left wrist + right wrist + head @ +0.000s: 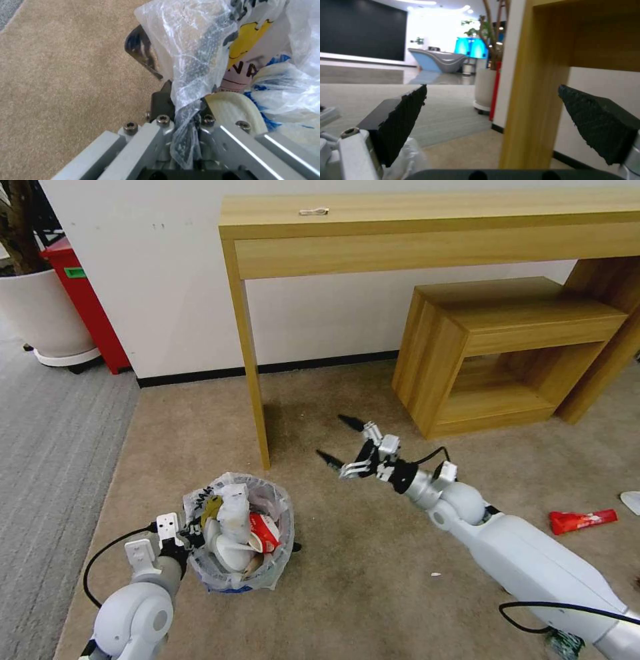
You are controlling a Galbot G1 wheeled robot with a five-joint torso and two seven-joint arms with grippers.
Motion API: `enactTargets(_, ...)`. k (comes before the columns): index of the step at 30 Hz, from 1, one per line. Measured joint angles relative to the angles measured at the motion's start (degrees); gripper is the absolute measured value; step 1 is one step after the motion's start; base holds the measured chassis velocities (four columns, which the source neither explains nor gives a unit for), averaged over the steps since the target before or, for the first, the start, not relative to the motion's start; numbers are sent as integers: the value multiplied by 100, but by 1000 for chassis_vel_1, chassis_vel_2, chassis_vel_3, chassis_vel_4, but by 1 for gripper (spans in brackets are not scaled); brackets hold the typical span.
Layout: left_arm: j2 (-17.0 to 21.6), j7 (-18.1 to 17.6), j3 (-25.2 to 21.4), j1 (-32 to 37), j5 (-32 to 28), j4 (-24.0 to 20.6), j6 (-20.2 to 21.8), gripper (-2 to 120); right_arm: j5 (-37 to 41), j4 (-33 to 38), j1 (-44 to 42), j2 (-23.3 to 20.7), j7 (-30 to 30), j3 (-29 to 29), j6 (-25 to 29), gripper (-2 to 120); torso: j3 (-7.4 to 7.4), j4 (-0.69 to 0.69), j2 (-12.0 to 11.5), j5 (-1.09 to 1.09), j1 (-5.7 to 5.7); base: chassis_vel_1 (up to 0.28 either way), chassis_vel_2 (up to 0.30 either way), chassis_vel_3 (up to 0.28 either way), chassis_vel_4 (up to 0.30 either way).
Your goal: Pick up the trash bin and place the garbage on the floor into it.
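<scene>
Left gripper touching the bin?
Touching. Left wrist view: the left gripper fingers pinch the trash bin bag plastic between them.

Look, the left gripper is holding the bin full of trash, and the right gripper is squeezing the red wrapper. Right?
Not quite. The left gripper does hold the trash bin, but the head view shows the right gripper open and empty; the red wrapper lies on the floor.

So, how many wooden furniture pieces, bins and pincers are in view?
Wooden furniture: 2, tall table and low open shelf
Trash bin: 1
Pincers: 2, left pincer gripping the bin's bag, right pincer open
Total: 5
</scene>
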Motion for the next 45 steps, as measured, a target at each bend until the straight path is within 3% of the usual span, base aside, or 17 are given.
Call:
enactTargets(5, -17, 1, -2, 3, -10, 0, -9, 0, 1, 10, -88, -41, 288, 164, 1, 100, 0, 0, 0, 0, 0, 0, 0, 0, 0)
enactTargets(13, -13, 23, -77, 48, -28, -19, -49, 0, -29, 299, -488, -147, 1777, 776, -419, 100, 0, 1, 0, 0, 0, 0, 0, 0, 0)
enactTargets(20, -45, 39, -77, 18, -47, -46, -75, 0, -51, 504, -1101, -131, 2559, 1411, -708, 100, 0, -1, 0, 2, 0, 0, 0, 0, 0)
enactTargets(35, -101, 138, -26, -5, 14, -38, -130, 0, -228, 538, -1811, 113, 2760, 2426, -765, 100, 0, 0, 0, 0, 0, 0, 0, 0, 0)
enactTargets(45, -114, 155, 2, -35, 35, 7, -140, 0, -418, 411, -1966, 163, 2743, 2671, -744, 100, 0, 1, 0, 0, 0, 0, 0, 0, 0)
